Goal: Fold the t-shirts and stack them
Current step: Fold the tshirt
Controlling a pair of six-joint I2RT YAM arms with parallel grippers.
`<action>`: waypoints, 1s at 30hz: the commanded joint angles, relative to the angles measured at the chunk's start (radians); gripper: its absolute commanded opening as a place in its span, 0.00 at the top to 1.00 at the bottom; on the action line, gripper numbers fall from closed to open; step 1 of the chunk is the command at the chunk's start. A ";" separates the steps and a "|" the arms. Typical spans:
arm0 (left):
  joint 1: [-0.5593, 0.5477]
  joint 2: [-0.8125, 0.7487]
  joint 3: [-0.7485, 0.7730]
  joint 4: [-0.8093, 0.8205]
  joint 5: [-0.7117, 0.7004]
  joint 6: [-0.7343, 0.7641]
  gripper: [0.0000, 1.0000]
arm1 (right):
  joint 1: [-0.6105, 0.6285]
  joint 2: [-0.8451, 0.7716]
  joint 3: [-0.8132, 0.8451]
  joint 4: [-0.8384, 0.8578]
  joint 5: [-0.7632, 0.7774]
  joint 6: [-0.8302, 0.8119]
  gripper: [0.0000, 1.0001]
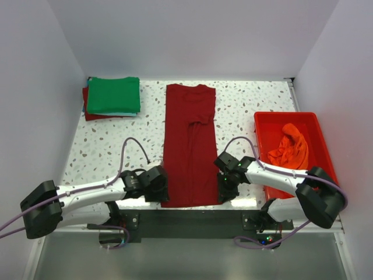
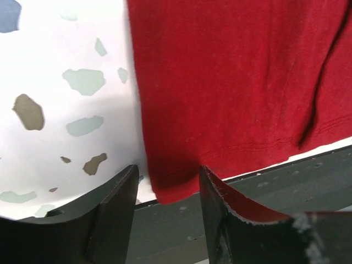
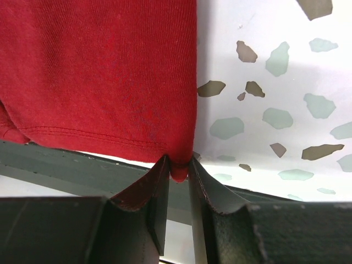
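Observation:
A dark red t-shirt (image 1: 189,146) lies flat as a long strip down the middle of the speckled table, its hem at the near edge. My left gripper (image 1: 165,190) sits at the near left hem corner. In the left wrist view its jaws (image 2: 168,177) stand open on either side of that corner (image 2: 170,187), with gaps showing. My right gripper (image 1: 225,190) is at the near right corner. The right wrist view shows it (image 3: 179,165) almost shut on the pinched hem corner of the shirt (image 3: 110,82). A folded green t-shirt (image 1: 113,95) rests on a folded dark red one (image 1: 88,112) at the far left.
A red plastic tub (image 1: 285,115) at the right holds a crumpled orange t-shirt (image 1: 289,149). A dark rail (image 1: 192,217) runs along the near table edge just under the hem. White walls enclose the table on three sides.

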 commanded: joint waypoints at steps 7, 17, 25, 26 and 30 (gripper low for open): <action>0.002 0.052 -0.001 -0.060 0.017 0.000 0.53 | 0.008 -0.015 -0.011 -0.026 0.016 0.013 0.76; 0.002 0.051 -0.018 -0.049 0.046 0.003 0.75 | 0.008 -0.010 -0.020 -0.004 -0.009 0.013 0.96; 0.002 0.102 -0.012 -0.028 0.069 0.033 1.00 | 0.016 0.001 -0.029 0.001 -0.029 0.016 1.00; 0.002 0.101 -0.010 -0.032 0.069 0.032 1.00 | 0.018 0.001 -0.029 -0.003 -0.030 0.014 1.00; 0.001 0.085 -0.003 -0.066 0.074 0.023 1.00 | 0.019 -0.001 -0.026 -0.022 -0.030 0.011 1.00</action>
